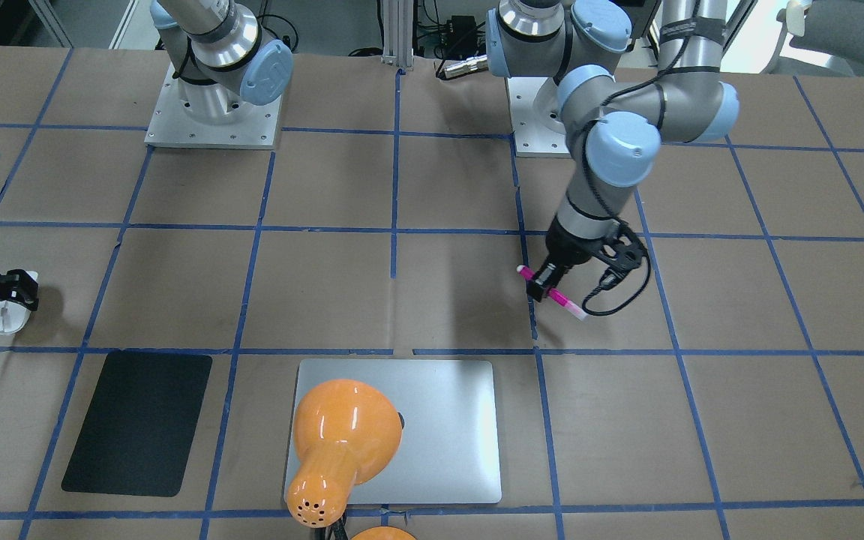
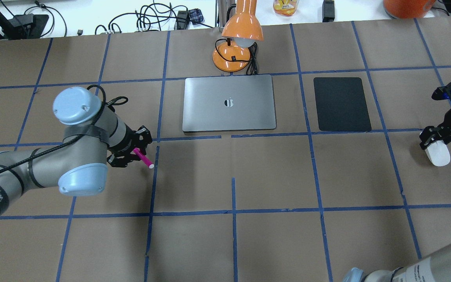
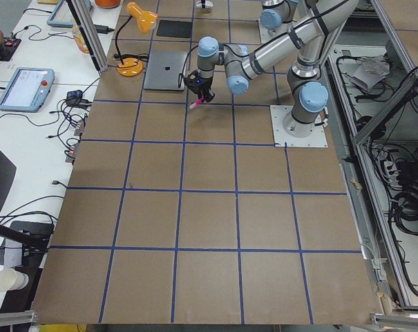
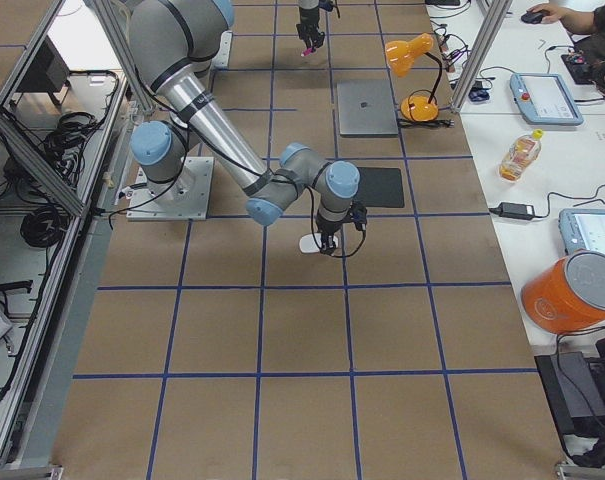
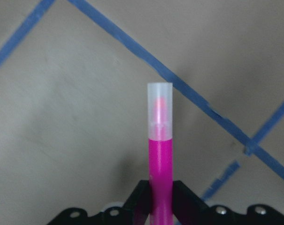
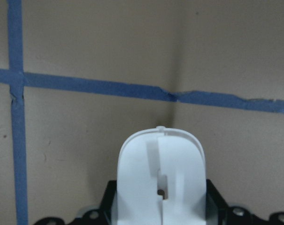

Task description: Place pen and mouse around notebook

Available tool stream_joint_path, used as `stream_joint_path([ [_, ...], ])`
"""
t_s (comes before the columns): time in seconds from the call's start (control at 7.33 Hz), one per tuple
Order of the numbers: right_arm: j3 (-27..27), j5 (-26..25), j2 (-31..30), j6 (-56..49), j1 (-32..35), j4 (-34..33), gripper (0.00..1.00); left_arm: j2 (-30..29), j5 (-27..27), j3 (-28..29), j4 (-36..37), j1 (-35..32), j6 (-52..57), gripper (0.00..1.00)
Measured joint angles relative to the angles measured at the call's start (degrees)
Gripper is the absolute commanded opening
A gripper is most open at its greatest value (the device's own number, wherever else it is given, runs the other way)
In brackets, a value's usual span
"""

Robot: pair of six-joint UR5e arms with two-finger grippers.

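The magenta pen [image 1: 568, 306] is clamped near its middle in my left gripper [image 1: 548, 289], which is shut on it. It hangs just above the table, a short way from the near left corner of the notebook [image 2: 229, 102], the silver laptop lying closed. In the left wrist view the pen [image 5: 159, 154] points away with its pale cap outermost. The white mouse [image 2: 437, 154] is at the far right of the table. My right gripper [image 2: 433, 141] is shut on its rear end. In the right wrist view the mouse [image 6: 160, 178] fills the space between the fingers.
A black pad [image 2: 341, 103] lies right of the notebook. An orange desk lamp [image 2: 237, 39] stands behind the notebook and leans over it. Blue tape lines grid the brown table. Cables and bottles sit beyond the far edge.
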Motion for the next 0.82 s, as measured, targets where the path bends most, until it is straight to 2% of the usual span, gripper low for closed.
stream_joint_path([
  [0.27, -2.93, 0.33, 0.13, 7.18, 5.95, 0.35, 0.38, -1.09, 1.24, 1.39, -0.36, -11.68, -23.94, 0.0],
  [0.41, -4.14, 0.41, 0.48, 12.51, 9.65, 0.33, 0.38, -2.38, 2.75, 2.72, -1.14, -15.2, -33.01, 0.0],
  [0.82, -8.55, 1.95, 3.03, 27.09, 18.45, 0.2, 0.39, -9.22, 3.96, 10.15, -5.06, -24.54, -51.92, 0.0],
])
